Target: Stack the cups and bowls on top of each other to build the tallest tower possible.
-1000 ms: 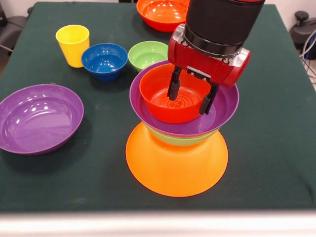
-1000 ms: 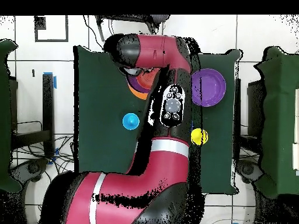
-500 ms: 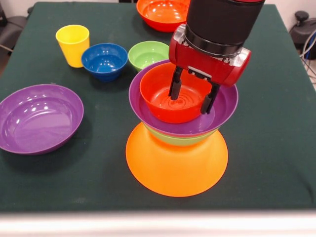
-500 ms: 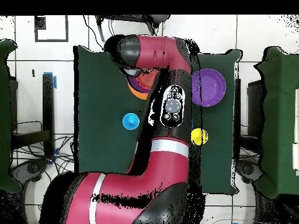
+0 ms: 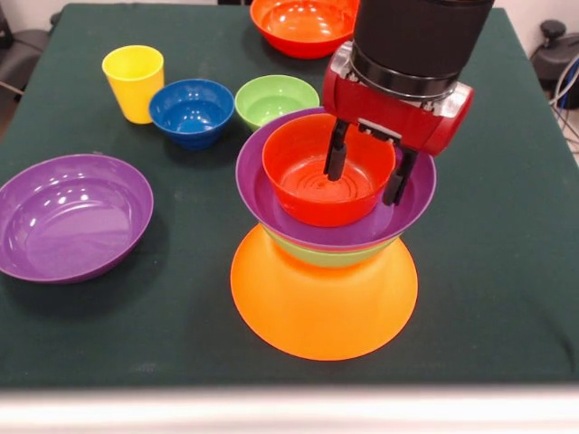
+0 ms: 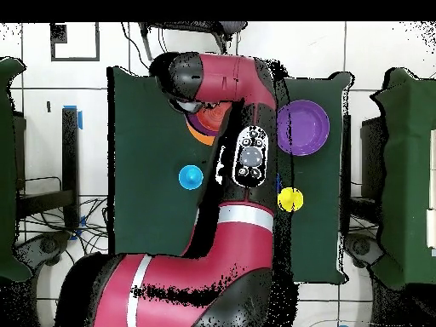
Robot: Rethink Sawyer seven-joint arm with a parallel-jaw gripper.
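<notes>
The red-orange bowl [image 5: 327,181], seated atop the tower [image 5: 326,262], has apparently just been released, since the gripper [image 5: 369,172] is now seen shifted slightly sideways, fingers spread astride its rim.

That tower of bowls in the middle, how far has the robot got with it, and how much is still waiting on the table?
Done: the tower has an upturned orange bowl, then green, purple and a red-orange bowl nested on top. In hand: the gripper straddles that top bowl's rim, fingers apart. Left: the yellow cup, blue bowl, small green bowl, big purple bowl and far red-orange bowl. The light blue cup shows only overhead.
</notes>
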